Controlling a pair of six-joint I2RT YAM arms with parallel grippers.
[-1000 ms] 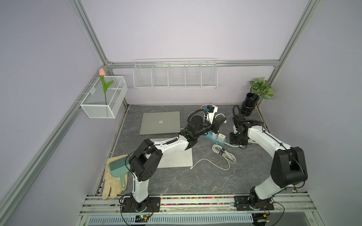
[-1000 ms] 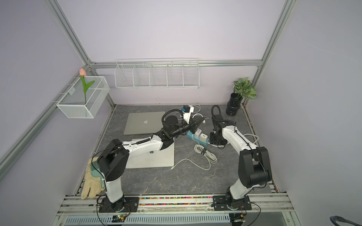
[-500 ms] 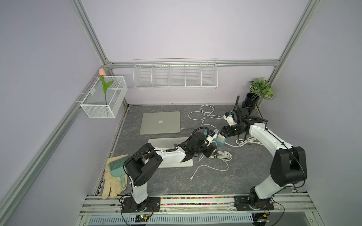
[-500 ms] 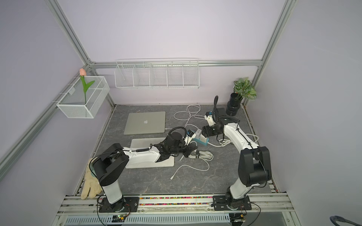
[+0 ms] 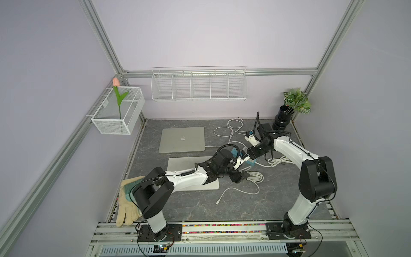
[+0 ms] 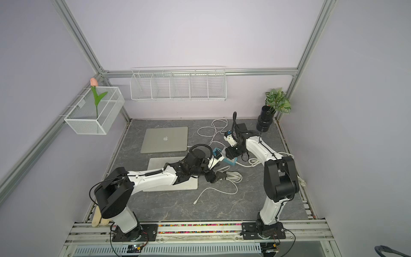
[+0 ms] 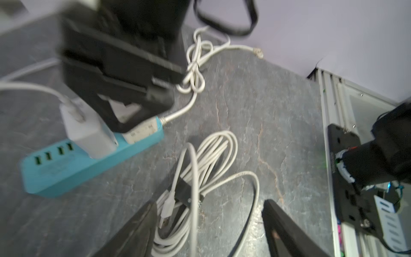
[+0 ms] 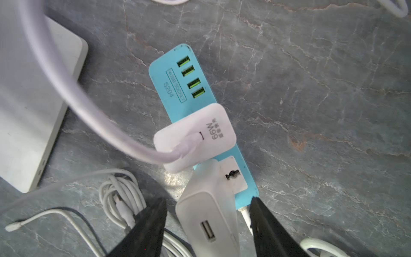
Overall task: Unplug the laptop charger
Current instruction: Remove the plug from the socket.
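The right gripper (image 8: pixel 208 199) is the one to watch. Its two black fingers (image 8: pixel 149 229) stand well apart and grip nothing, though a small white plug adapter with a USB port (image 8: pixel 200 207) sits in the gap between them, touching neither as far as I can see. Whether that adapter is seated in a socket I cannot tell.

Just past the fingertips comes the laptop charger (image 8: pixel 209 124), a white rounded-square brick plugged into the top face of the turquoise plastic power strip (image 8: pixel 169 89). A thick pale cable (image 8: pixel 66 86) leaves the brick's upper face and arcs off to one side, over the corner of a flat silver slab (image 8: pixel 26 111). Beyond the brick, at the strip's far end, is a row of four green USB sockets (image 8: pixel 193 84).

So the strip's long axis runs straight away from this gripper, and the charger lies dead ahead on it, one place further out than the adapter between the jaws. I'd judge the right arm is the nearer one. It would need to reach forward past the adapter, close on the brick's sides and pull away from the strip's face.

The left gripper (image 7: pixel 210 202) is further from the charger. Its fingers are spread wide and empty, and it hangs over a coiled bundle of white cable (image 7: pixel 213 144) on the grey marbled tabletop (image 7: pixel 278 111), with the strip and brick off to its side. Farthest back, a closed silver laptop (image 5: pixel 182 139) lies flat.
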